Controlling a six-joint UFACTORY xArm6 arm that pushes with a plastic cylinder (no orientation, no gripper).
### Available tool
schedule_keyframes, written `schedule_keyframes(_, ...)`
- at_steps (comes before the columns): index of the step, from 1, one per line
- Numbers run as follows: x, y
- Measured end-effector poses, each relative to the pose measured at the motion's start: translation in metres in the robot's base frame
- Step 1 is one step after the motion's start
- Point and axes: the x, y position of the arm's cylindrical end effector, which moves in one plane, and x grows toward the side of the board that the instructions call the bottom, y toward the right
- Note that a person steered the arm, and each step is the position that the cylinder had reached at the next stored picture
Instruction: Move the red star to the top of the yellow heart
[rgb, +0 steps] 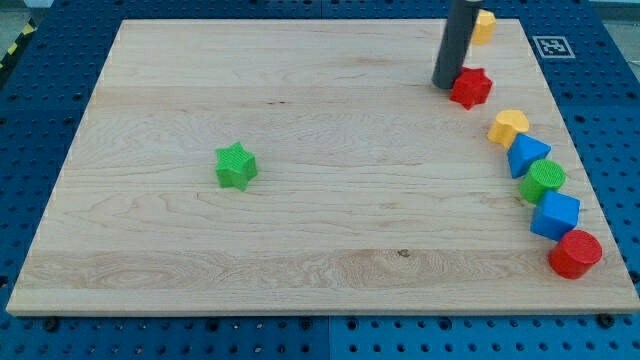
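The red star (471, 88) lies near the view's top right on the wooden board (300, 200). The yellow heart (508, 127) lies just below and to the right of it, a short gap apart. My tip (446, 84) stands at the star's left side, touching or almost touching it. The dark rod rises from there out of the view's top.
A yellow block (483, 26) sits behind the rod at the top edge. Below the heart, a row along the right edge: blue triangle (527, 155), green round block (543, 180), blue cube (555, 215), red cylinder (575, 254). A green star (236, 166) lies left of centre.
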Motion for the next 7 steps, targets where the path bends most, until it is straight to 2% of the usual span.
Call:
schedule_keyframes(5,0.004,0.05)
schedule_keyframes(6,-0.006,0.035)
schedule_keyframes(7,-0.022,-0.045)
